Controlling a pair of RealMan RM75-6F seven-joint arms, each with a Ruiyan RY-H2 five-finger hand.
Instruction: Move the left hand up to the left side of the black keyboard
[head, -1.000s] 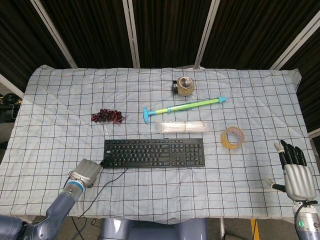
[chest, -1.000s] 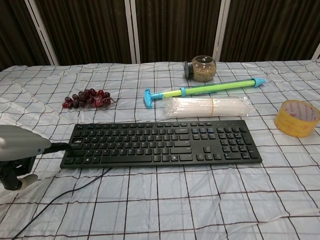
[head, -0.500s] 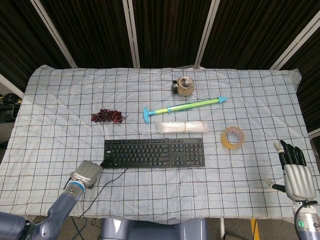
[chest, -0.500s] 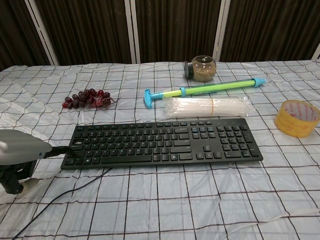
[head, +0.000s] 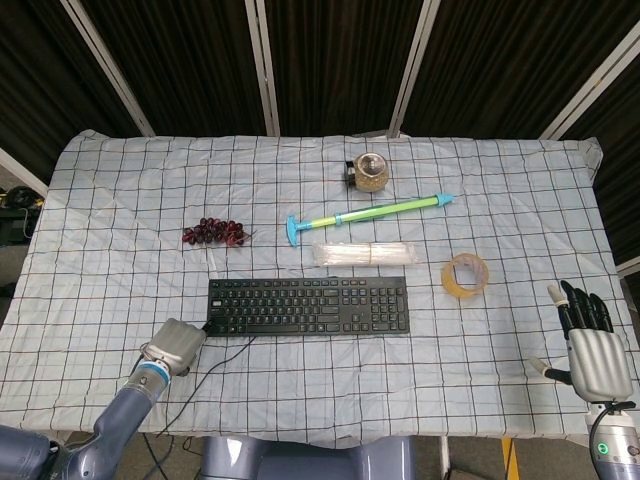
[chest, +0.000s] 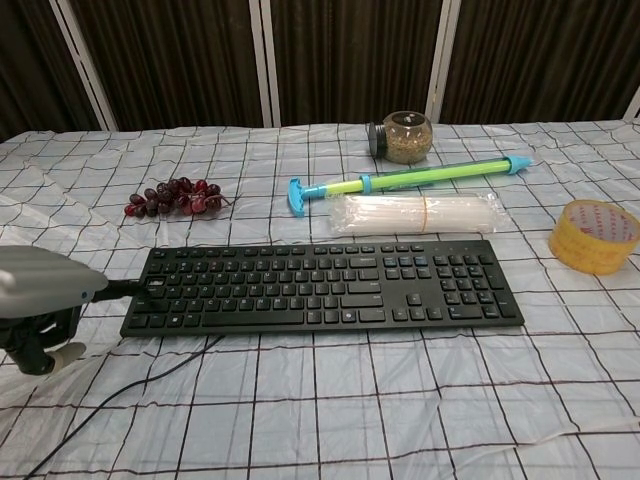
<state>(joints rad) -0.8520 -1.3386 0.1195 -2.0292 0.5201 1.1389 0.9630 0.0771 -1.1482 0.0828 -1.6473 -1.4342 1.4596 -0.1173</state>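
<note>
The left robot hand (head: 172, 346) is sitting low over the table (head: 100, 200), just off the near-left corner of the black keyboard (head: 308, 306); its fingers are reaching toward that corner, but whether they are touching it, or are spread or curled, cannot be told. The keyboard is lying just to this hand's right, stretching away rightward, with its cable (chest: 120, 385) trailing below. Farther beyond the hand, grapes (head: 213, 233) are resting. The right robot hand (head: 590, 345) is hovering well apart, fingers spread, holding nothing.
</note>
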